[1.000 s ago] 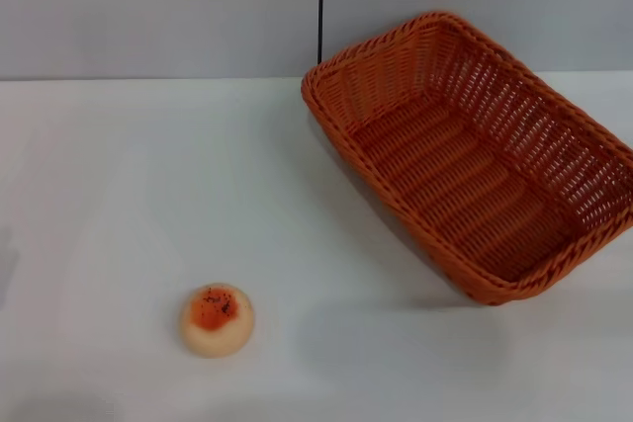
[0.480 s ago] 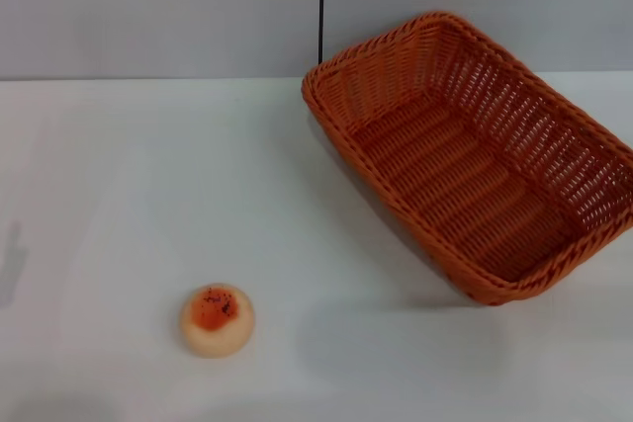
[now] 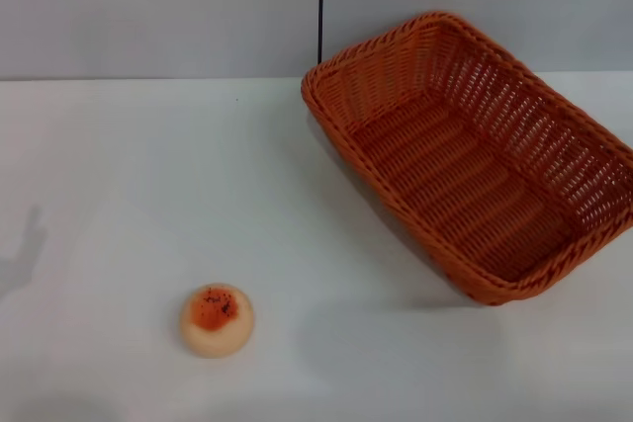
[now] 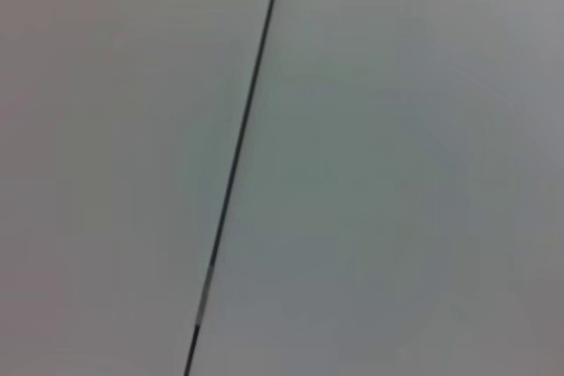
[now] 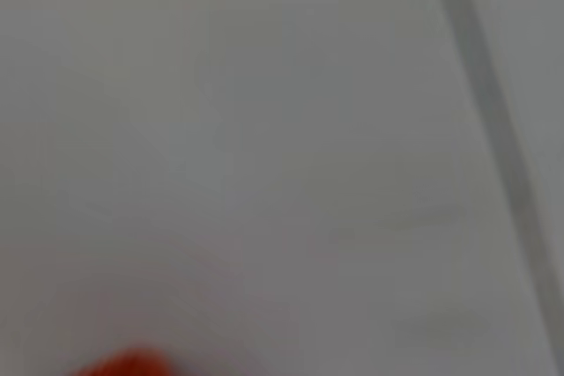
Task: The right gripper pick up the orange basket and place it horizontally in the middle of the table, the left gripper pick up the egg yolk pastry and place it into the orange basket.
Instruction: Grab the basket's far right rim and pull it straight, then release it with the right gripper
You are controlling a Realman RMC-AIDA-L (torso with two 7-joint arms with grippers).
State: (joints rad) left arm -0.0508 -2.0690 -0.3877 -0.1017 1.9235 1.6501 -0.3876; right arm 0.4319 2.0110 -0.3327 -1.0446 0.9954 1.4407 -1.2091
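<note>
The orange basket [image 3: 475, 150] rests on the white table [image 3: 138, 175] at the right, set diagonally, and it holds nothing. An orange blur [image 5: 123, 365] at the edge of the right wrist view may be part of it. The egg yolk pastry [image 3: 217, 319] lies near the front left of the table, well apart from the basket. Neither gripper appears in any view. A faint finger-shaped shadow [image 3: 28, 249] falls on the table at the far left edge.
A grey wall [image 3: 158, 7] with a dark vertical seam [image 3: 321, 2] stands behind the table. The left wrist view shows only this grey wall and the seam [image 4: 233, 165]. White tabletop stretches between the pastry and the basket.
The shadow at the table's far left edge has grown and moved further in. The basket and the pastry have not moved.
</note>
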